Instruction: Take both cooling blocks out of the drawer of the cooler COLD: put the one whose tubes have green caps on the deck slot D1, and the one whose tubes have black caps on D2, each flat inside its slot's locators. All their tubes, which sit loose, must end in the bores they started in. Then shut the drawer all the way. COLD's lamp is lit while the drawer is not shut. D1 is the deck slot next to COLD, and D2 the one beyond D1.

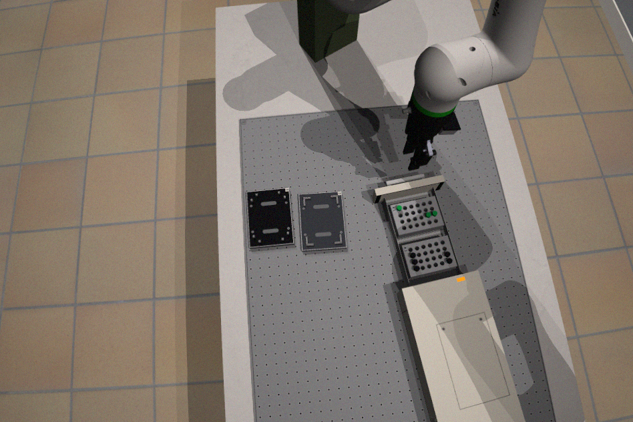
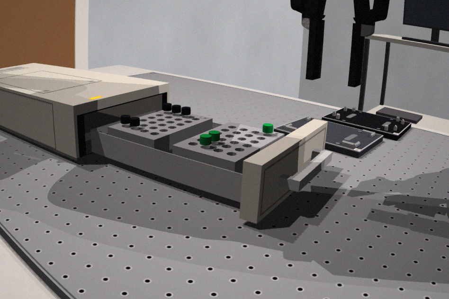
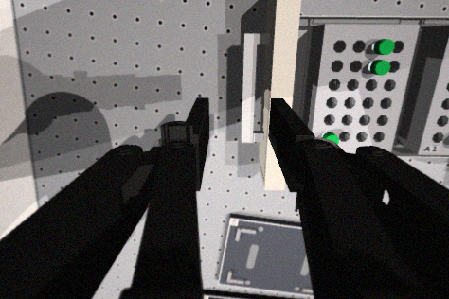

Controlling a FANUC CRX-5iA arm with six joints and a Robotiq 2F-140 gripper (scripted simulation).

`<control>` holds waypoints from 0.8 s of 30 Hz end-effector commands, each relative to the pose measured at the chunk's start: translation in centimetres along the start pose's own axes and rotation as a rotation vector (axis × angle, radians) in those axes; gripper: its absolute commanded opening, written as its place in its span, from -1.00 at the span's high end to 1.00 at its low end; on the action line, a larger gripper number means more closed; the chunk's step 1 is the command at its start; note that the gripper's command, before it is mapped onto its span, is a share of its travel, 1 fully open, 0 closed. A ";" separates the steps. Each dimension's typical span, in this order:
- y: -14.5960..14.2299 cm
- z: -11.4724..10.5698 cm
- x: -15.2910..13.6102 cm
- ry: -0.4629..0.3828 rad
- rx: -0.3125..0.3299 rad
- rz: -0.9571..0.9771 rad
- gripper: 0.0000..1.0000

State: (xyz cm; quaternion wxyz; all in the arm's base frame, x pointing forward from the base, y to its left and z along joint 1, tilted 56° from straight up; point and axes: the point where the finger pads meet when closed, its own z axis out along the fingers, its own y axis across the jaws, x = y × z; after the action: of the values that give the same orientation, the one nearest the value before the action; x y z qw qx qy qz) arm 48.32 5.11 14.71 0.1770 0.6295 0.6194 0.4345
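Observation:
COLD [image 1: 450, 335] [image 2: 36, 107] has its drawer pulled out, and its orange lamp [image 1: 460, 279] [image 2: 94, 97] is lit. In the drawer, the block with three green-capped tubes [image 1: 414, 222] [image 2: 232, 143] [image 3: 360, 104] lies next to the drawer front [image 1: 409, 185] [image 2: 268, 176] [image 3: 284, 57]. The block with several black-capped tubes [image 1: 427, 256] [image 2: 159, 127] lies next to the cooler body. My gripper [image 1: 419, 163] [image 2: 334, 81] [image 3: 239, 117] hangs above the drawer handle [image 2: 308, 170] [image 3: 249, 85], well clear of it. Its fingers stand a little apart with nothing between them.
Slot D1 [image 1: 321, 221] [image 2: 349, 141] [image 3: 270, 255], a grey plate with corner locators, lies left of the drawer. Slot D2 [image 1: 269, 218] [image 2: 366, 119], a black plate, lies beyond it. A dark green column [image 1: 322, 23] stands at the table's back.

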 end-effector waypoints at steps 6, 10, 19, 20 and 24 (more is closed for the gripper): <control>0.9 -0.6 0.1 -0.025 -0.006 0.001 -0.32; 2.7 -0.6 0.1 -0.025 -0.006 0.000 -0.32; 5.8 -0.5 0.1 -0.025 -0.007 0.000 -0.32; 6.2 -0.5 0.1 -0.025 -0.007 0.000 -0.32; 8.0 -0.5 0.1 -0.025 -0.007 0.000 -0.32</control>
State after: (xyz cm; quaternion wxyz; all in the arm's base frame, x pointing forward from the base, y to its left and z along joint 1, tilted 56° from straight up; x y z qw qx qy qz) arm 52.16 3.91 20.22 0.1911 0.6364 0.6137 0.4264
